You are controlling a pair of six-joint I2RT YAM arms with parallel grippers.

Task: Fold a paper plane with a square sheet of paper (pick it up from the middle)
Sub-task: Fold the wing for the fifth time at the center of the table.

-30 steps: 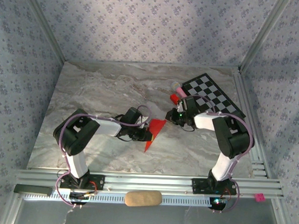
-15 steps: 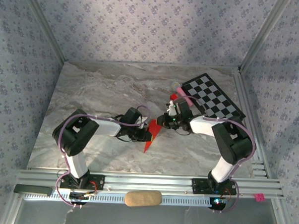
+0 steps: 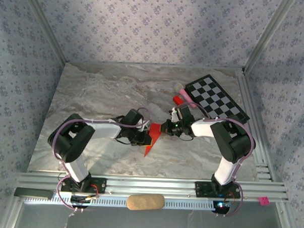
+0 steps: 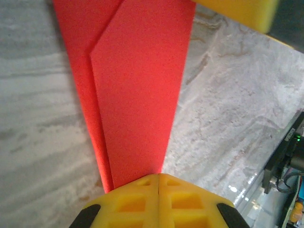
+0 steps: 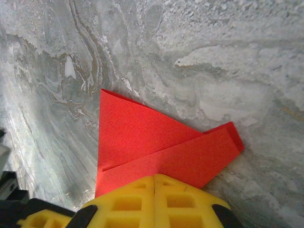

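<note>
Marble-patterned table (image 3: 92, 101) spreads out in front of me, with a checkerboard (image 3: 213, 99) lying flat at its far right corner. In the middle, between my two claws, lies the paper plane (image 3: 149, 141). It is bright red and folded down to a narrow wedge with overlapping layers, its point aimed toward my bases.

My left claw (image 3: 142, 138) has its yellow fingertips pressed together at the plane's left edge. My right claw (image 3: 165, 128) is equally closed, with its tips on the upper corner. I cannot tell whether either one pinches the paper or only bears down on it. A small red block (image 3: 178, 99) sits near the checkerboard, well apart from the work.

I judge this a creasing step midway through the folds. Next I should hold one end steady while the other claw runs firmly along the fold line.
</note>
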